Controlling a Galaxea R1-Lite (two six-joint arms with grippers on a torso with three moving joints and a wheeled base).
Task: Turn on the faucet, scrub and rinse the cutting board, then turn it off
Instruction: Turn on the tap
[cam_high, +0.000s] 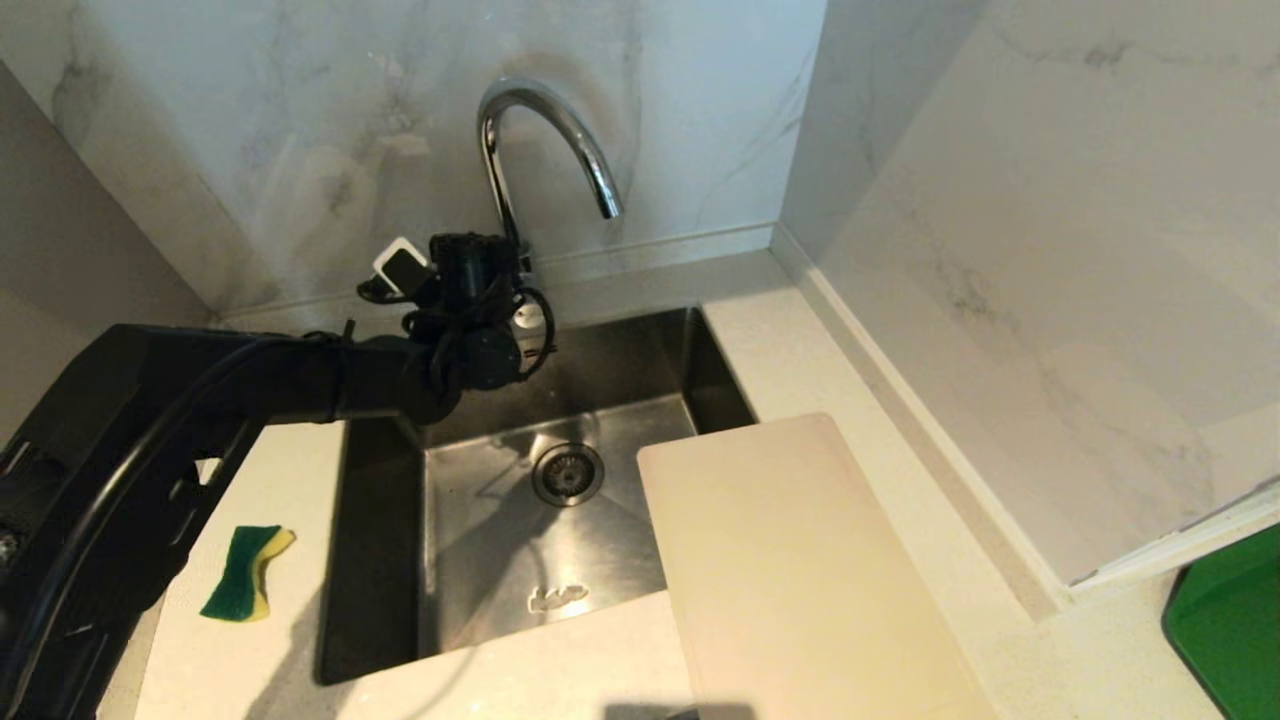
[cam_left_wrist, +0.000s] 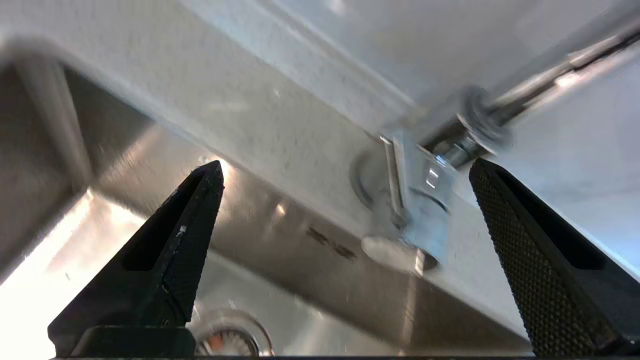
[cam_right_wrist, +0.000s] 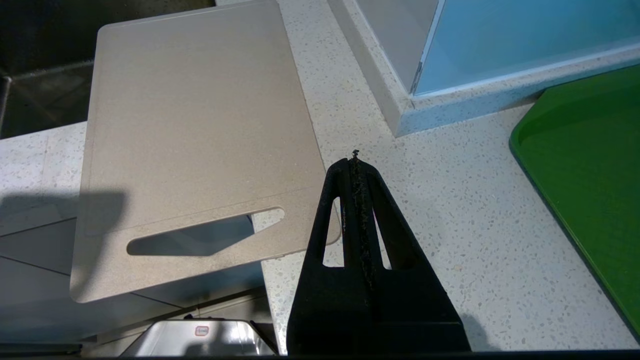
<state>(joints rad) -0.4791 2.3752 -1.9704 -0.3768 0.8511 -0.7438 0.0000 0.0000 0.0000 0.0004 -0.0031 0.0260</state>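
Observation:
The chrome gooseneck faucet (cam_high: 545, 130) stands behind the sink, and no water shows at its spout. My left arm (cam_high: 300, 380) reaches across the sink to the faucet's foot. In the left wrist view, my left gripper (cam_left_wrist: 346, 164) is open, with the faucet base (cam_left_wrist: 425, 200) and its thin lever (cam_left_wrist: 395, 180) between the fingers, touching neither. The off-white cutting board (cam_high: 790, 560) lies flat across the sink's right side and the counter. My right gripper (cam_right_wrist: 355, 155) is shut and empty above the counter, beside the cutting board's (cam_right_wrist: 200, 125) handle-slot corner.
A green-and-yellow sponge (cam_high: 245, 572) lies on the counter left of the steel sink (cam_high: 480, 520). A bright green tray (cam_high: 1230, 620) sits at the far right. Marble walls close in behind and to the right of the sink.

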